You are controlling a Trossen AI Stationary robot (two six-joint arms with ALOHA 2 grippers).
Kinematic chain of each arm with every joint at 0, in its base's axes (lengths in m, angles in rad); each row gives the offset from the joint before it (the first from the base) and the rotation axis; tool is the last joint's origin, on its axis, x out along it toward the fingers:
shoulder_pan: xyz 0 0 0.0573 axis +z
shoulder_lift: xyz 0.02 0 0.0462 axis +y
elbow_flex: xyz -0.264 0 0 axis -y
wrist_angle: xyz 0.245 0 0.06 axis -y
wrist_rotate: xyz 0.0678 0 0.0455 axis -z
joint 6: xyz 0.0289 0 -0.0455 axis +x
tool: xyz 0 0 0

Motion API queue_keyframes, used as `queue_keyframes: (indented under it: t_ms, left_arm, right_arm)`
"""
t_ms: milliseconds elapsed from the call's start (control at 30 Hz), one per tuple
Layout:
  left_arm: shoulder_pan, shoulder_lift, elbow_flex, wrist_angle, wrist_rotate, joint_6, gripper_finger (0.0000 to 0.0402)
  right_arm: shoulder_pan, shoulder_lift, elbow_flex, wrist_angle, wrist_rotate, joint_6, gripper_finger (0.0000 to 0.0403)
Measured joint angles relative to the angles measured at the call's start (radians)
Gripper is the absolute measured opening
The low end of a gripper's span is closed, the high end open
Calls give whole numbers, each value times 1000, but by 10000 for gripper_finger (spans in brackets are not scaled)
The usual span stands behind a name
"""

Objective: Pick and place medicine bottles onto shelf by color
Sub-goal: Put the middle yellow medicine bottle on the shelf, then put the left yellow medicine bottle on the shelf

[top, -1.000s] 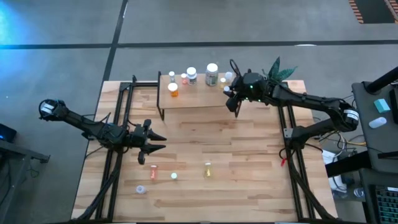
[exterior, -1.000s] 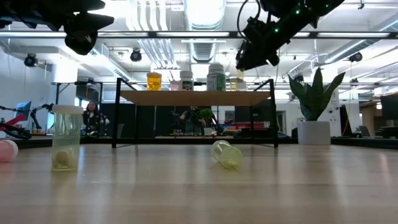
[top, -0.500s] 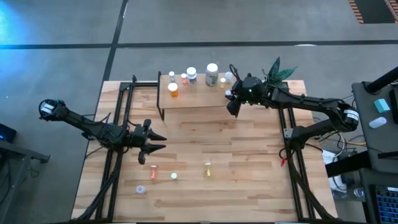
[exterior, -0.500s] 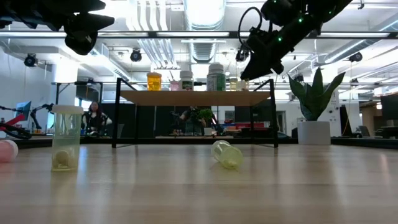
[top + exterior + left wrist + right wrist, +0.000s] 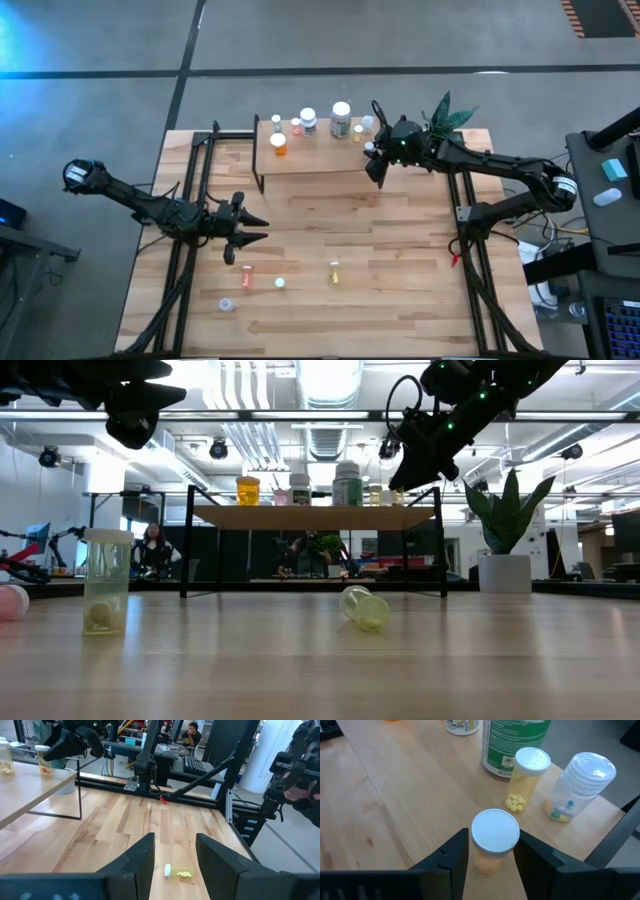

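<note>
Small pale-orange bottle [image 5: 492, 845], white ribbed cap, upright on shelf [image 5: 410, 800].

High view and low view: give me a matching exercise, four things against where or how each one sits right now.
Things:
1. orange bottle
2. yellow bottle
3. clear bottle with pale pills
4. left gripper

States:
A. lying on its side on the table
B. fingers apart, nothing between them, over the table's left part
C. standing on the shelf, towards its left end
D. standing upright on the table

Pairs: 1-C, 2-A, 3-D, 4-B
</note>
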State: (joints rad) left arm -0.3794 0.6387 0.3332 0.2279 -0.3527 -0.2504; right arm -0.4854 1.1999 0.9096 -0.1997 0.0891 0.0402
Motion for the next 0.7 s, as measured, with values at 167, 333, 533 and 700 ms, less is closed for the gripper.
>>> queue_keyframes:
  t_ms: [167,333,533,700]
  left_arm:
    - [0,3,0,2,0,0,127]
    - [0,2,0,2,0,0,127]
    - [0,2,0,2,0,-2,127]
    - [0,5,0,2,0,-3,127]
  right_arm:
    - [0,0,0,1,0,13,170]
    - [0,0,12,-6,-1,36,197]
    - [0,0,55,-18,-1,46,223]
    - [1,-1,106,-83,0,46,243]
